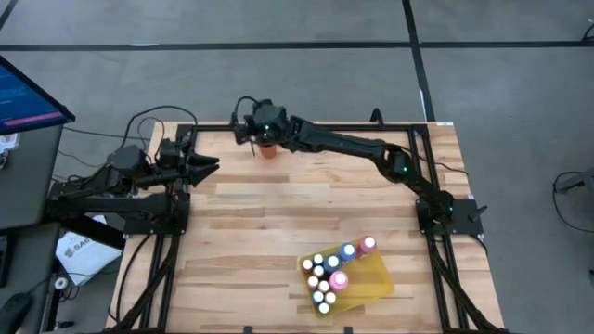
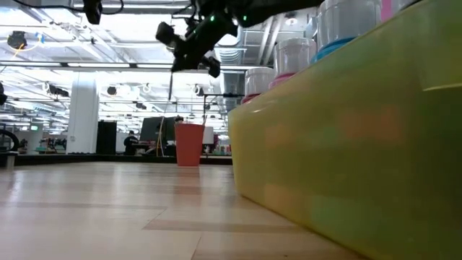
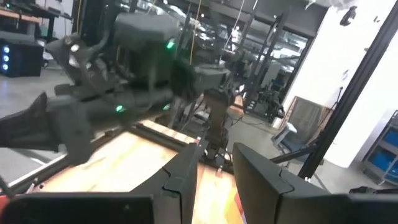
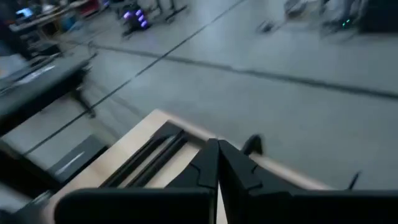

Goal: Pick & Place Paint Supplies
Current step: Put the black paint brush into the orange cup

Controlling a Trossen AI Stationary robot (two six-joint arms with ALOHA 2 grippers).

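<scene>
Well, brush near the cup, drop not yet made.
My right gripper (image 4: pixel 216 152) was pressed shut high over the table's far edge, close above the cup (image 1: pixel 269 151), pinching what looked like a brush (image 2: pixel 171 85), a thin dark line hanging under the fingers. The bottles (image 1: pixel 329 274) stood in the tray (image 1: pixel 382 281) near the front. My left gripper (image 3: pixel 214 180) waited at the left edge, slightly spread and empty. Next, I judged, the brush tip needed centring over the cup's mouth, then lowering before release.
</scene>
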